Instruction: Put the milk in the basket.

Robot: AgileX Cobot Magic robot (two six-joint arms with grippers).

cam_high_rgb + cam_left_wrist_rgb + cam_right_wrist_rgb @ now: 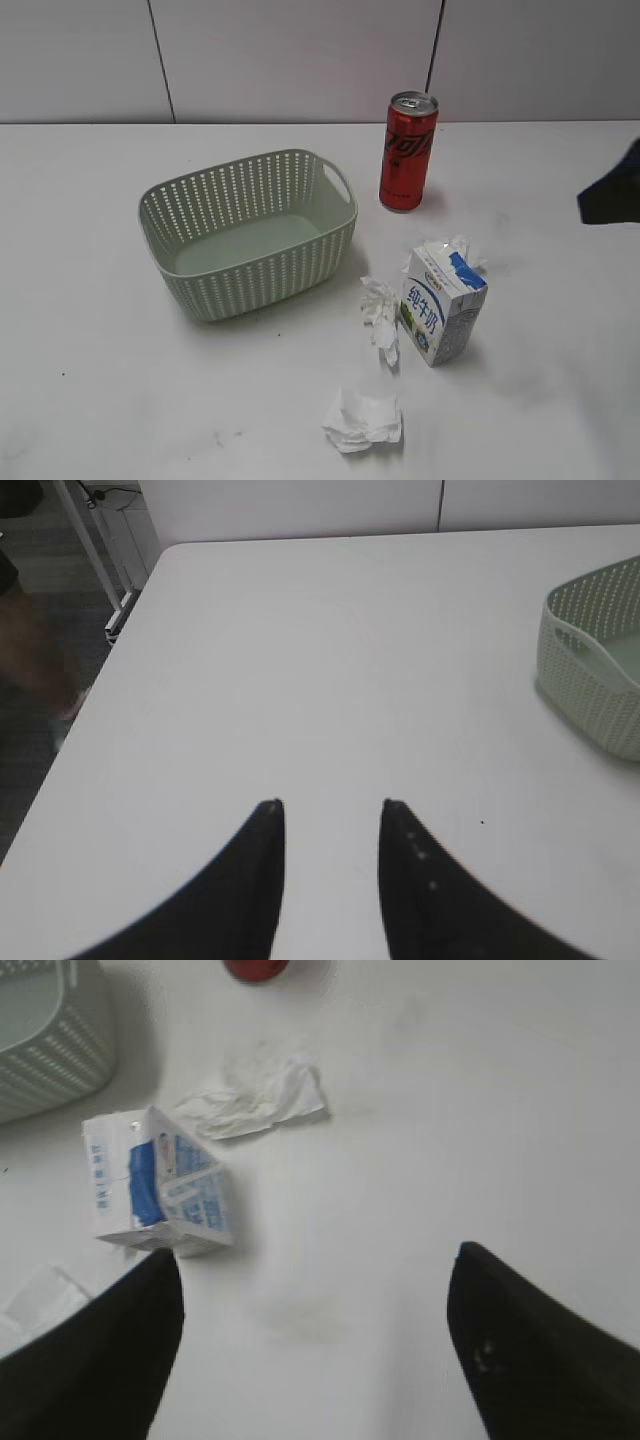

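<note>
The milk (441,302) is a small white carton with a blue top patch, standing upright on the table right of centre. It also shows in the right wrist view (158,1186), just ahead of the left finger of my right gripper (315,1250), which is wide open and empty. The right arm is a dark shape at the right edge of the exterior view (612,190). The pale green basket (160,206) sits empty left of the milk; its corner shows in the left wrist view (590,670). My left gripper (332,805) is open and empty over bare table.
A red can (407,152) stands behind the milk. Crumpled white tissues lie left of the carton (380,310), behind it (460,246) and in front (362,420). The table's left edge (110,680) shows in the left wrist view.
</note>
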